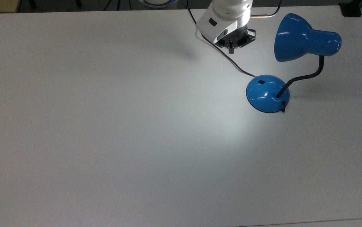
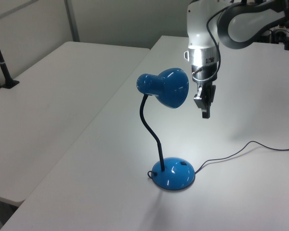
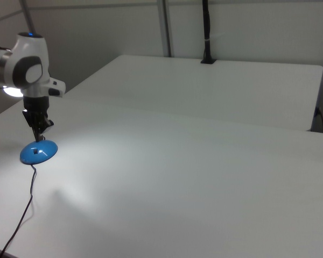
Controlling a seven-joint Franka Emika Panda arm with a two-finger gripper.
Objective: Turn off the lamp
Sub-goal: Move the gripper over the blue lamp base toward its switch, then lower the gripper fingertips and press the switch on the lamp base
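- White worktop (image 1: 105,126), a pool of light on it.
- Hand (image 1: 231,50), fingers pressed together, nothing held, pointing down above the worktop.
- Lamp (image 1: 267,93): lit; base at 5 o'clock from the hand in the top view, well apart; shade at 3 o'clock.
- Black cord (image 1: 222,53) passes beneath the hand.

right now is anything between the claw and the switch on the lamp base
Nothing visible blocks it. The claw hangs in the air above the table, beside the shade and higher than the base. The switch sits exposed on top of the base, facing the claw's side. The cord lies flat on the table below.
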